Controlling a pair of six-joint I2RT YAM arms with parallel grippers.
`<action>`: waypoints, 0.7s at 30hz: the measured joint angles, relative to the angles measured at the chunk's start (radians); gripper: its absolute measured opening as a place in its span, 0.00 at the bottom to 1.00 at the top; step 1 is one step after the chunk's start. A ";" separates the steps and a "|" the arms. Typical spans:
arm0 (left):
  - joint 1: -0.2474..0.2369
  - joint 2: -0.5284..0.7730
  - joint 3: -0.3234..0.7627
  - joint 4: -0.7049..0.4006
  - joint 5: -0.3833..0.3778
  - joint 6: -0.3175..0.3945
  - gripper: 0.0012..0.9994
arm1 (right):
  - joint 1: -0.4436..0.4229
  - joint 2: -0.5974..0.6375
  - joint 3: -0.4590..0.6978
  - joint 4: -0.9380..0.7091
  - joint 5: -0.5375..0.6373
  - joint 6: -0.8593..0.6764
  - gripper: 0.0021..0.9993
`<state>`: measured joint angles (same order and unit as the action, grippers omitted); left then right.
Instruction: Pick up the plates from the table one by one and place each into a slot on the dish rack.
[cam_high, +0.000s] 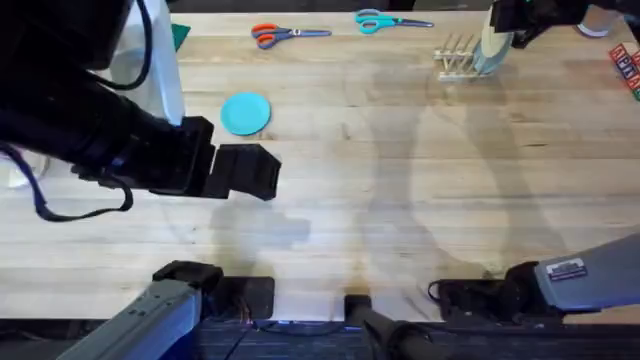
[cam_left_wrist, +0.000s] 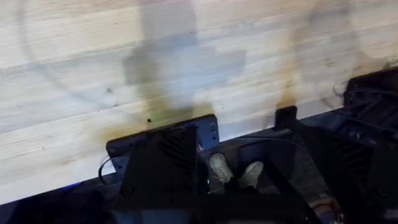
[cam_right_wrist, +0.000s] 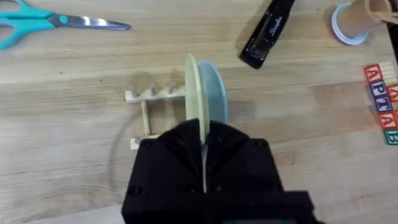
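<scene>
Left gripper (cam_high: 262, 172) large, dark and blurred over the table (cam_high: 400, 200); fingers visible as dark blocks. Turquoise plate (cam_high: 245, 113) flat just beyond it. Far right: yellow plate (cam_right_wrist: 195, 93) upright in the dish rack (cam_right_wrist: 152, 99), beside a grey-blue plate (cam_right_wrist: 214, 93), right gripper (cam_right_wrist: 204, 146) clamped on its rim, lower edge hidden.

Wide bare table (cam_high: 400, 190) across the middle and at 3 o'clock of the turquoise plate (cam_high: 245, 113), open to approach from there. Crowded at 7 o'clock of that plate by the left arm's dark bulk (cam_high: 170, 155). Tight around the dish rack (cam_high: 457, 60): right gripper (cam_right_wrist: 204, 163) closed on the yellow plate (cam_right_wrist: 194, 93) standing among the pegs against a grey-blue plate (cam_right_wrist: 214, 93), with black stapler (cam_right_wrist: 268, 31), tape roll (cam_right_wrist: 349, 20) and letter blocks (cam_right_wrist: 382, 99) nearby.
</scene>
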<state>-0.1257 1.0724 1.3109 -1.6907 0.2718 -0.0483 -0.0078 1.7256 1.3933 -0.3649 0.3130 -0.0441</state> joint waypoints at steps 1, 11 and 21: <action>0.000 0.000 0.000 0.000 0.000 0.000 0.99 | 0.000 0.000 0.000 0.003 -0.005 0.000 0.03; 0.000 0.000 0.000 0.000 0.000 0.000 0.99 | -0.002 0.037 0.000 0.021 -0.023 0.000 0.03; 0.000 0.000 0.000 0.000 0.000 0.000 0.99 | -0.010 0.069 0.000 0.037 -0.023 0.000 0.03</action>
<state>-0.1257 1.0725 1.3109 -1.6909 0.2718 -0.0483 -0.0174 1.7950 1.3937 -0.3279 0.2904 -0.0441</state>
